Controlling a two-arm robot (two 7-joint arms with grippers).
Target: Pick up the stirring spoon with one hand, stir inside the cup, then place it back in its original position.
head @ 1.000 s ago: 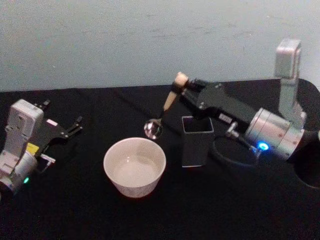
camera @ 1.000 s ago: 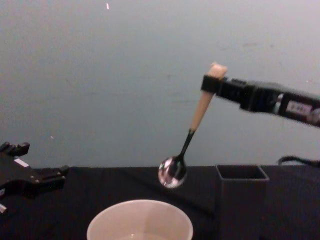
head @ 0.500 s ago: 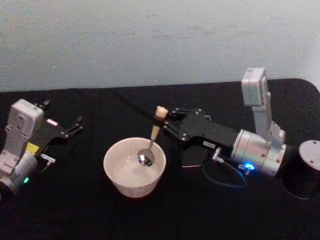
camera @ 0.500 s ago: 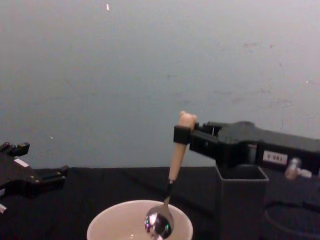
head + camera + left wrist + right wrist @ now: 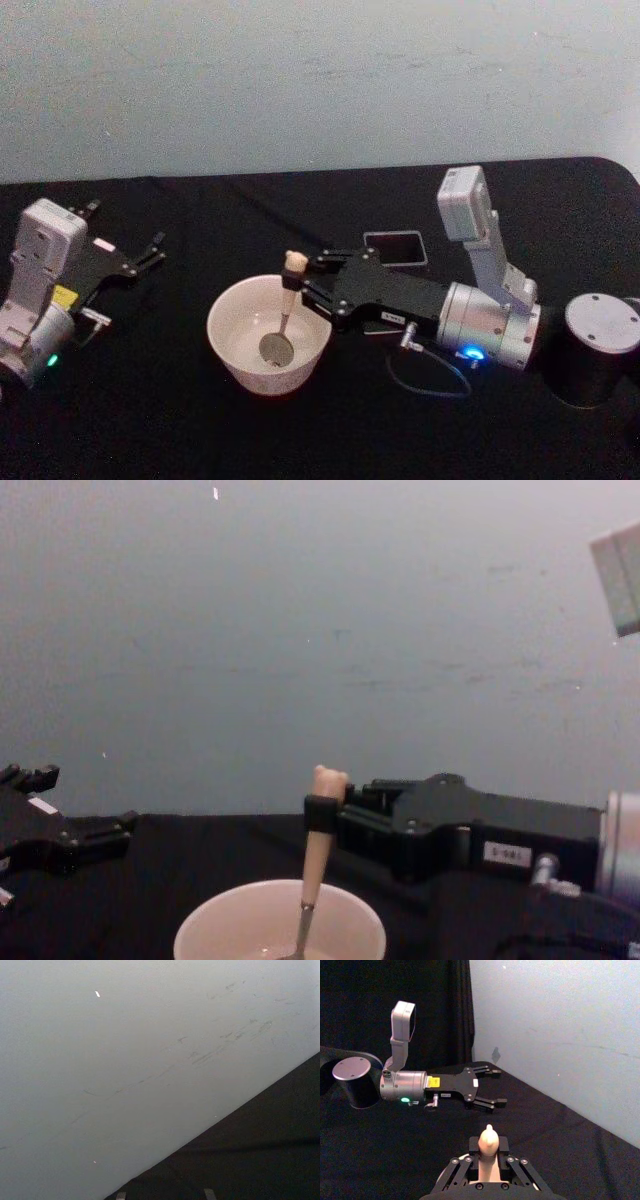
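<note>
While right hand (image 5: 305, 283) clamps stirring spoon (image 5: 284, 312) near-upright, scoop down in cup (image 5: 245, 372), left hand (image 5: 122, 230) open far left.

Right hand (image 5: 322, 815) grips the stirring spoon (image 5: 316, 868); its tip inside the cup (image 5: 213, 908).

The right arm reached out low and nearly level, its silver wrist trailing behind the black right end effector (image 5: 299, 281). That end effector's fingers were pinched on the top of the stirring spoon (image 5: 284, 316), which hung down beneath them. Well off to its left, the left end effector (image 5: 152, 251) sat low, fingers spread apart, angled forward and inward on a bent arm.
</note>
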